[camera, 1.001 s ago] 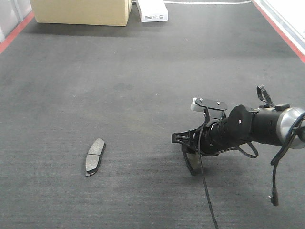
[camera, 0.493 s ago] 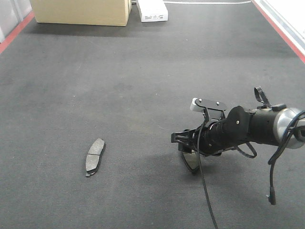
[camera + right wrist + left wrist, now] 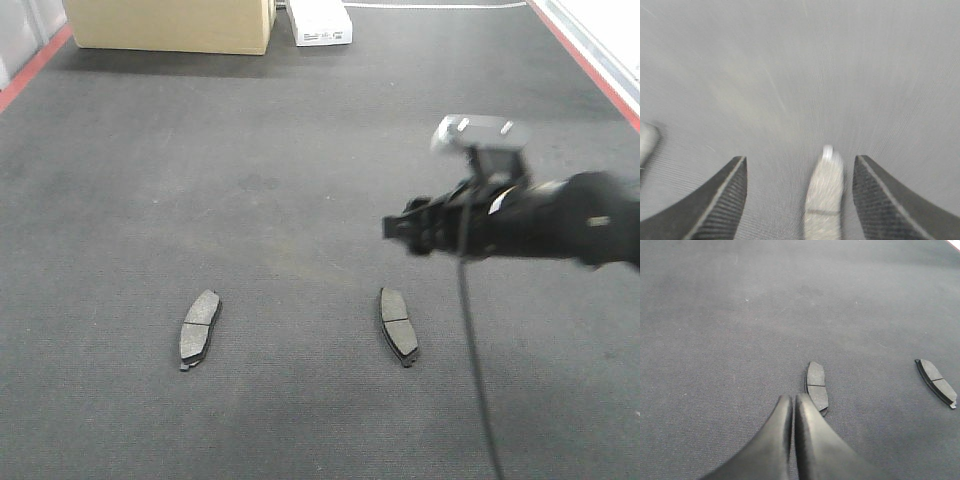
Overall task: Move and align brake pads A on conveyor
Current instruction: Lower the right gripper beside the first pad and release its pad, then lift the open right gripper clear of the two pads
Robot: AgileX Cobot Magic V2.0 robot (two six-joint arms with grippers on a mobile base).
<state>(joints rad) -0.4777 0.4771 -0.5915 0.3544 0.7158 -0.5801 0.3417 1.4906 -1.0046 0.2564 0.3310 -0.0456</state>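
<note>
On the conveyor (image 3: 300, 150), near the front: two pads, both lying flat, well apart, side by side in a rough row.

- Left pad (image 3: 200, 328): long axis running roughly away from the camera, far end leaning slightly right. Nothing touched it.
- Right pad (image 3: 399, 325): level with the first, far end leaning slightly left, so the pair was close to parallel but not quite. Nothing touched it.
- Right hand (image 3: 405, 228): blurred, hanging above and just behind the right pad. In the wrist view its fingers (image 3: 737, 200) were spread wide and empty, with that pad on the belt below the gap.
- Left hand (image 3: 792, 397): fingers pressed together, holding nothing, high above the belt.
- Far end of the belt: box (image 3: 170, 25), white carton (image 3: 320, 22), red strip (image 3: 30, 65) along the edge.

Progress, as judged: two pads looked placed and released, their spacing set and their angles only roughly matched. No other pads were in view, so any that remained had yet to be fetched and lined up.
</note>
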